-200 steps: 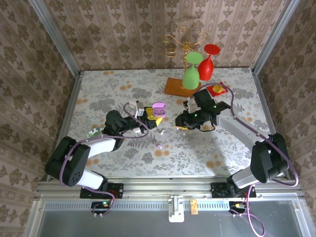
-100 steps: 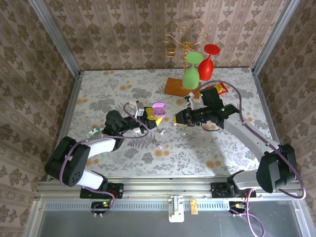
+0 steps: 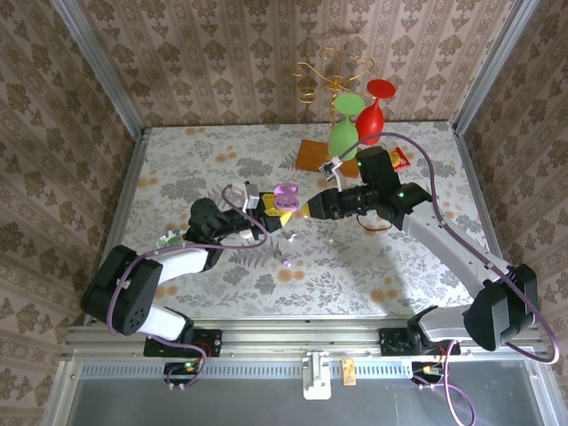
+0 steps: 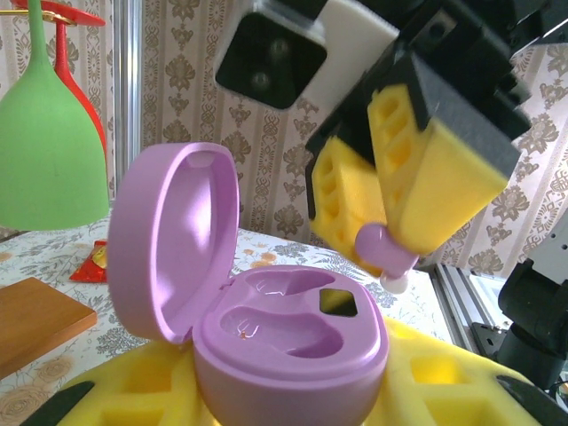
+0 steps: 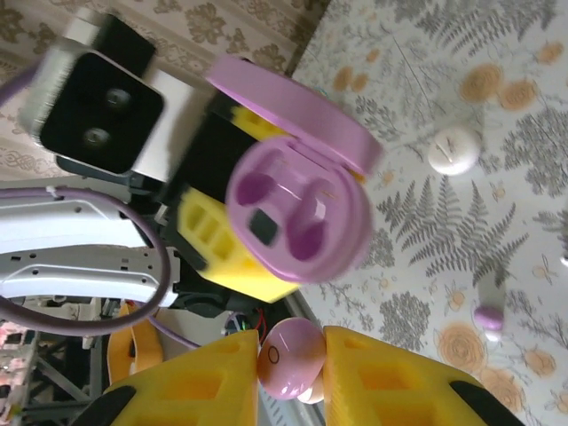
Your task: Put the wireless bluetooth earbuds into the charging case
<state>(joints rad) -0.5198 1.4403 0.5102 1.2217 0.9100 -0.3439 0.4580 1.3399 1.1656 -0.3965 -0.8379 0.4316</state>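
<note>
Open case (image 3: 285, 197) sits mid-frame in the top view, wedged between the left fingers (image 4: 435, 390). The right fingers (image 4: 444, 177) are just right of it, pinching an earbud (image 4: 384, 253). Another earbud (image 3: 286, 264) lies on the tabletop (image 3: 195, 169), lower in frame.

Purple earbud (image 5: 288, 362) partly hidden within the right gripper (image 5: 291, 353)

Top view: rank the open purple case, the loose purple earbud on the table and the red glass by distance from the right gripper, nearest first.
From the right gripper and its held earbud:
1. open purple case, just left of it.
2. loose purple earbud, toward the near edge.
3. red glass, far back right.
</note>
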